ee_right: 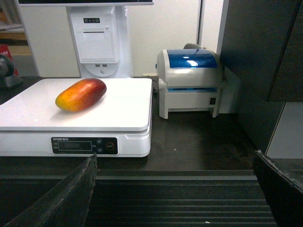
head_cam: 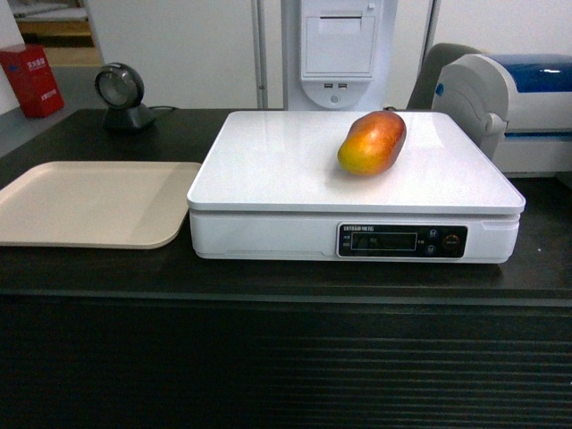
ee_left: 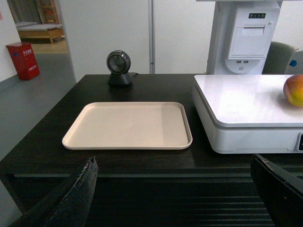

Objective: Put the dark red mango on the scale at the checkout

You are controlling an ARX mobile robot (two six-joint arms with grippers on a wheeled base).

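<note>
A: Where's the dark red mango?
B: Lying on its side on the scale, right of centre on the white plate in the head view. Red end up and back, orange-yellow end down and toward the front.

A: And the scale?
B: Sitting on the checkout counter, centre of frame, dark display facing forward. Just right of a beige tray, nearly touching it.

A: Left gripper?
B: Seen only in the left wrist view: two dark fingertips at the bottom corners, spread wide, nothing between them. Low in front of the counter's ribbed face.

A: Right gripper?
B: Same in the right wrist view: fingers far apart at the bottom corners, holding nothing, well clear of the mango.

A: Anything else up there?
B: Round black scanner upper left, white receipt printer top centre, blue-lidded label printer right of the scale.
</note>
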